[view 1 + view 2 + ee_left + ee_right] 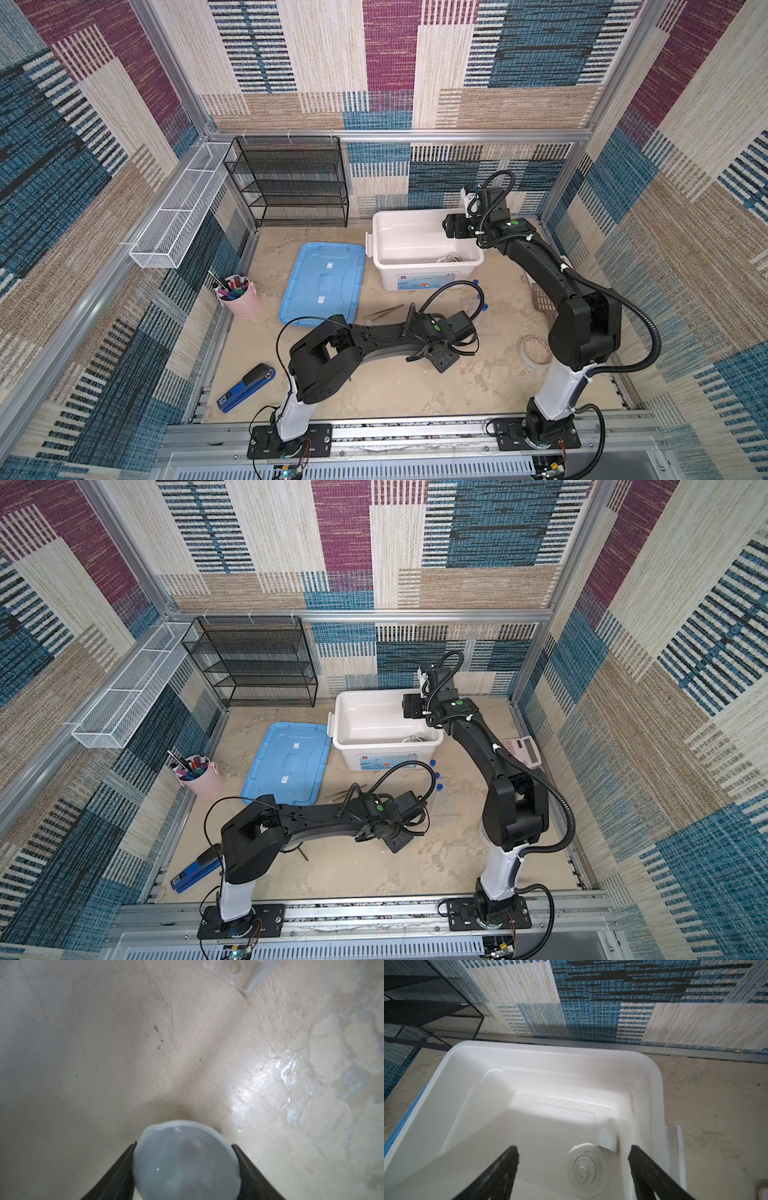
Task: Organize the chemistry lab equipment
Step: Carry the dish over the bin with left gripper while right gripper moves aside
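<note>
The white dish [185, 1159] sits mouth-up between the fingers of the left tool [184, 1145], which press against its two opposite sides, so I judge it gripped. Whether it rests on the sandy surface [104, 1043] or hangs just above it, the left wrist view does not settle. The dish is round, with a small pouring lip on its rim, so it has no long axis to line up. In both top views the left wrist hides it, near the middle of the surface towards the front. Its likely destination is the open white bin [415, 214], which lies straight back from the left tool towards the rear wall. Between the two lie the thin tweezers [384, 311], the blue-capped test tubes [436, 776] and the clear rack [444, 806], so the carry probably needs to go up before it goes back. The left arm holds the dish, so the move falls to it. The right tool [573, 1147] hangs over the bin's right side with its fingers well apart and nothing between them. Below it, on the bin floor, stands the small glass flask [584, 1169], touching or just beside a white piece I cannot identify. That corner is crowded, so the bin's free left half looks the safer place to set the dish down. The blue lid [322, 282] lies flat just to the left of the bin.
</note>
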